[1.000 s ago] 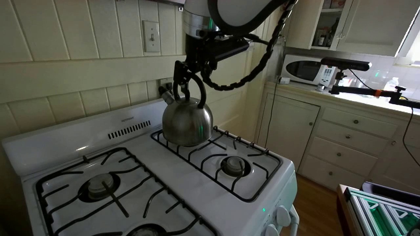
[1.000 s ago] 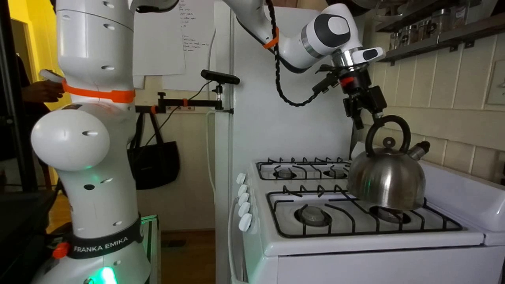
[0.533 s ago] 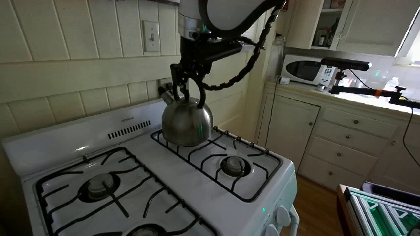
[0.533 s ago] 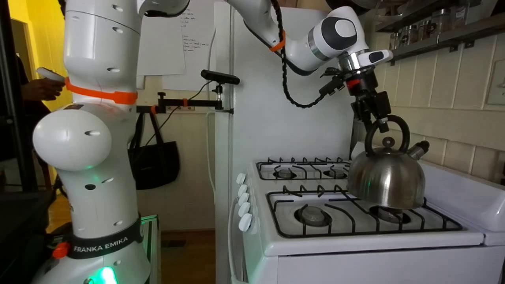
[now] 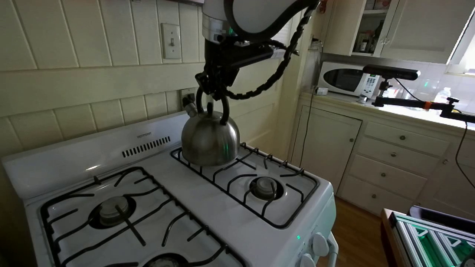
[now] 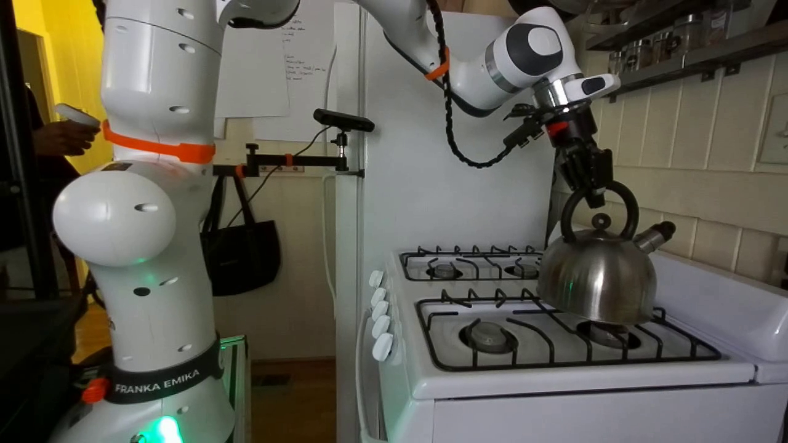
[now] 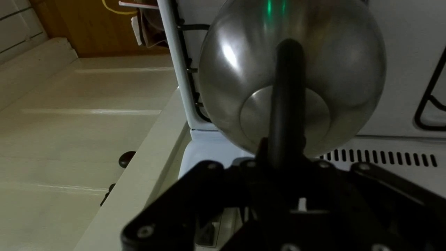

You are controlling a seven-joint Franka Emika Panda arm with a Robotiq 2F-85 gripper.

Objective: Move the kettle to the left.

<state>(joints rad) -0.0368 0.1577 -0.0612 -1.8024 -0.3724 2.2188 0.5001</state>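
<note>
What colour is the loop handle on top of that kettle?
Black; the handle shows best in an exterior view.

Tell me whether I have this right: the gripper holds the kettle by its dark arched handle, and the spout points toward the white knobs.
Not quite: the spout points toward the wall, away from the white knobs, as both exterior views show. The gripper does hold the kettle by its dark arched handle.
</note>
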